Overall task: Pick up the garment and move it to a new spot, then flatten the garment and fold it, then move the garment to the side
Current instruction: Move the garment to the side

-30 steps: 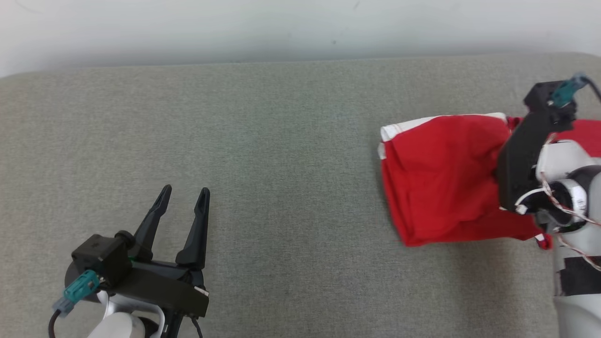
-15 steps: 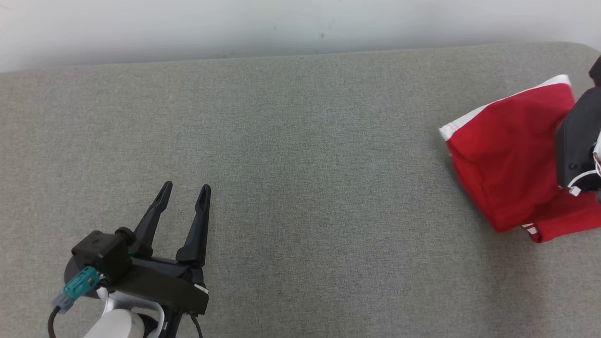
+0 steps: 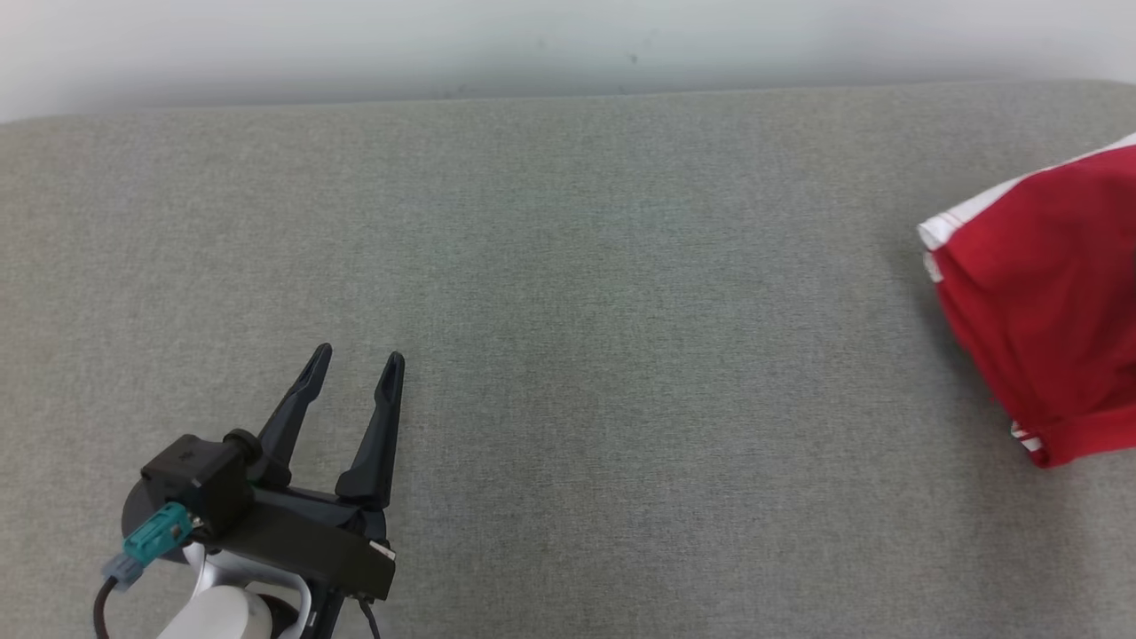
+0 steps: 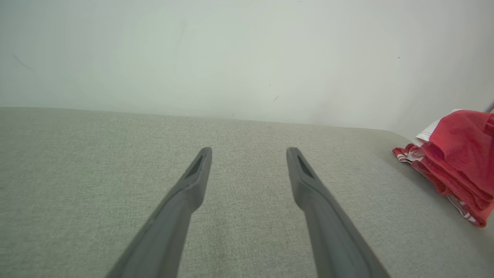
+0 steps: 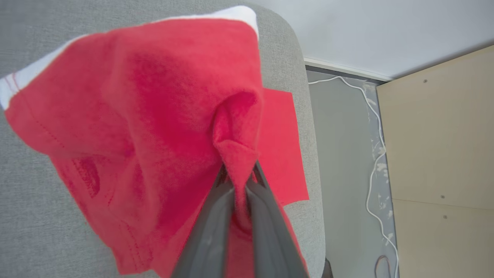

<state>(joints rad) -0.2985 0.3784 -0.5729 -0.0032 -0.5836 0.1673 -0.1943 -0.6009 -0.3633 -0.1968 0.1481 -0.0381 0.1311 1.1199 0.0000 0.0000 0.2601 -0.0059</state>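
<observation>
The garment [image 3: 1047,293] is red cloth with white trim, bunched at the right edge of the grey surface in the head view. It also lies at the far right of the left wrist view, garment [image 4: 459,154]. In the right wrist view my right gripper [image 5: 239,175] is shut on a pinched fold of the garment [image 5: 146,116], which hangs from the fingers over the surface's right end. My left gripper [image 3: 355,364] hangs above the surface at the lower left, open, far from the cloth, with nothing between its fingers [image 4: 193,177].
The grey upholstered surface [image 3: 568,311] spreads wide between my left gripper and the garment. A pale wall runs along its far edge. Past the rounded right end, the right wrist view has grey floor, a white cable [image 5: 370,154] and a beige panel [image 5: 436,131].
The garment has travelled right, from the middle right of the head view to its right edge, and my right arm has left that view. The left gripper stays in place.
</observation>
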